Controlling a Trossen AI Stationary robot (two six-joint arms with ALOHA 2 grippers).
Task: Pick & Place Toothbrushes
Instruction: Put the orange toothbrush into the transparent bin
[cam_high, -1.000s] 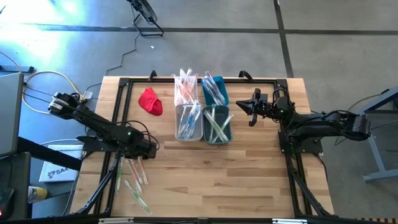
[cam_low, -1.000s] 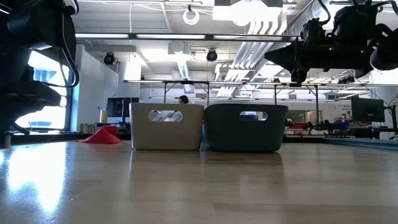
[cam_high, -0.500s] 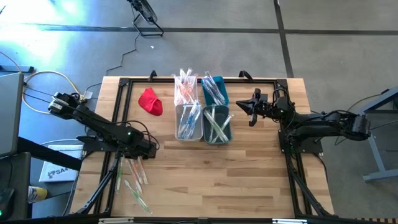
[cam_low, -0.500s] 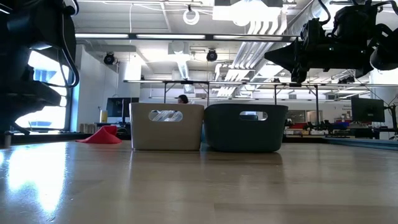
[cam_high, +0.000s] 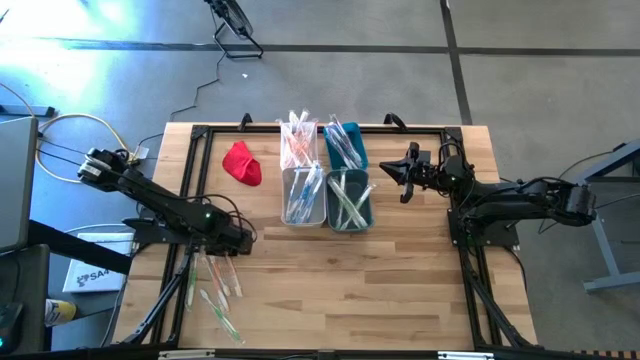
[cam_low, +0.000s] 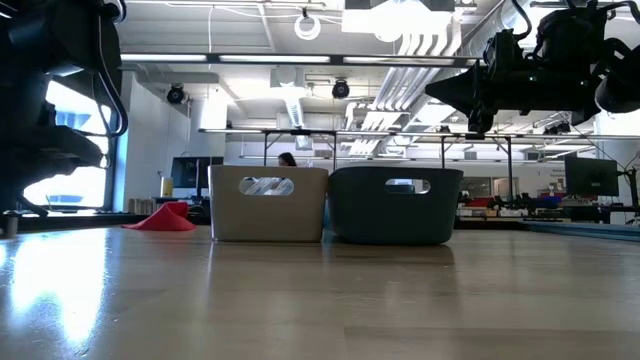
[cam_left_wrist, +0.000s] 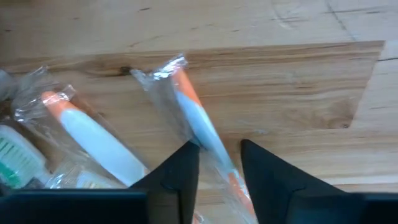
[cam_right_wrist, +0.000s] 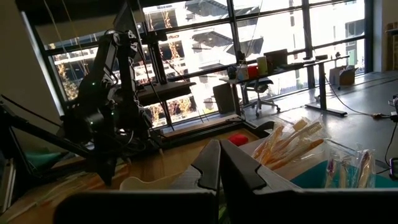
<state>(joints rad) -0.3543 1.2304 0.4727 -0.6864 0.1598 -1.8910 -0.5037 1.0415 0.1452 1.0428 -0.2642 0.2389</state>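
Observation:
Several wrapped toothbrushes (cam_high: 215, 285) lie flat on the wooden table near its left front corner. My left gripper (cam_high: 232, 243) points down over their far ends. In the left wrist view its fingers (cam_left_wrist: 221, 155) stand apart, one on each side of an orange-and-white toothbrush (cam_left_wrist: 198, 118) in a clear wrapper. Another orange-tipped toothbrush (cam_left_wrist: 93, 134) lies beside it. My right gripper (cam_high: 395, 175) hangs shut and empty in the air right of the bins, roughly level, also seen as the shut fingers (cam_right_wrist: 219, 165). My left gripper comes from above, pointing down, its fingers (cam_left_wrist: 180, 168) standing across the handle (cam_left_wrist: 214, 149) of the orange-and-white toothbrush, which lies flat on the table. Whether the fingers touch the wrapper, I cannot tell.
Two bins with toothbrushes, a white one (cam_high: 303, 195) and a teal one (cam_high: 348, 200), stand mid-table, with two more bins (cam_high: 298, 145) behind them. A red cloth (cam_high: 242, 163) lies at the far left. Bare wood fills the table's middle and near right.

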